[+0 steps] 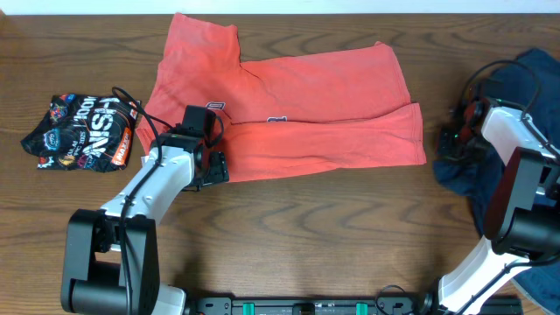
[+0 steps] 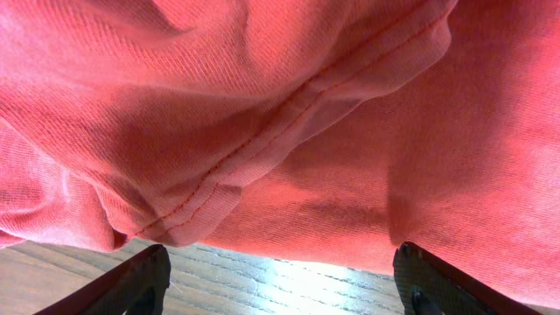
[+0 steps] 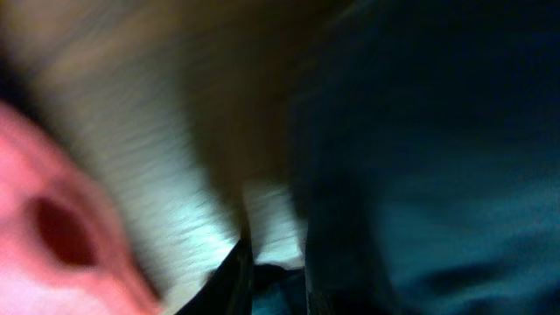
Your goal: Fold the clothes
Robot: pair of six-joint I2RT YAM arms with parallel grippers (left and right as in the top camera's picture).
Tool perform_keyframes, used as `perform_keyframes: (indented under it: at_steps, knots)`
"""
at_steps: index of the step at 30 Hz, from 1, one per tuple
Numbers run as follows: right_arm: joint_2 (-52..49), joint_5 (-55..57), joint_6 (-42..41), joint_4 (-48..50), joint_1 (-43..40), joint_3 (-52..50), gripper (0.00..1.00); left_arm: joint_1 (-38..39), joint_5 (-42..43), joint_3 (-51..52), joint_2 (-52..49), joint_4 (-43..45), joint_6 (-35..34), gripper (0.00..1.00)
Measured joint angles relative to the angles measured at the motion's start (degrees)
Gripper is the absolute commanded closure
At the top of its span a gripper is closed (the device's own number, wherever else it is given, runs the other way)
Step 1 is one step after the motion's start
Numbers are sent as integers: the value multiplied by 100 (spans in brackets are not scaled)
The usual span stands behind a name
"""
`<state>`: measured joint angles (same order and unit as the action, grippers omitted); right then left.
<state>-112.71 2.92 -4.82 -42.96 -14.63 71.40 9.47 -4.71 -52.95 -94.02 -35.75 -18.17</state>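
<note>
**Red shirt (image 1: pixel 297 114) laid across mid-table, a gripper at each garment**

One table (image 1: pixel 306 227) of brown wood is seen from overhead, and only there is it shown whole. One red shirt is spread over its far middle, a sleeve pointing far left and a long cloth edge running left to right across it. One navy garment (image 1: pixel 538 79) is heaped at the right edge, nearly touching the shirt. One black bundle (image 1: pixel 83 133) with white and orange lettering lies at the left, near the shirt but not touching it.

Two grippers are counted. The left gripper (image 1: pixel 210 164) is set at the shirt's near left corner. Its jaws cannot be read from overhead. In the left wrist view the two fingers (image 2: pixel 131 284) are shown spread wide, with bare wood between them and the shirt's stitched hem just beyond, nothing being held.

The right gripper (image 1: pixel 451 140) is placed at the navy garment's left edge. The right wrist view is heavily blurred: navy cloth is made out on the right, a red patch at the left and pale wood between. These jaws are narrowly open; whether cloth is between them cannot be told.
</note>
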Motion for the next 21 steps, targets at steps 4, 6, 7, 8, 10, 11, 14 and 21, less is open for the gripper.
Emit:
perform_keyframes:
  at_steps: [4, 6, 7, 8, 10, 11, 14, 21]
  knots:
    - [-11, 894, -649, 422, -378, 0, 72, 2, 2, 0, 0, -4, 0, 17]
    - [-15, 1172, -994, 374, -667, 37, 71, 2, 2, 0, 0, -24, 0, 17]
    - [-20, 1305, -1200, 337, -831, 81, 70, 0, 2, 0, 0, -35, 0, 17]
    - [-20, 1405, -1399, 271, -981, 133, 69, 2, 2, 0, 0, -50, -2, 17]
    - [-20, 1582, -1834, 127, -1318, 284, 67, 2, 2, 0, 0, -109, 0, 17]
    - [-20, 1624, -1989, 98, -1447, 334, 67, 2, 2, 0, 0, -131, -2, 17]
    - [-20, 1646, -2380, 59, -1773, 428, 64, 2, 2, 0, 0, -142, 0, 17]
    - [-22, 149, -1298, 717, -2004, 446, 56, 2, 2, 0, 0, -144, -2, 17]
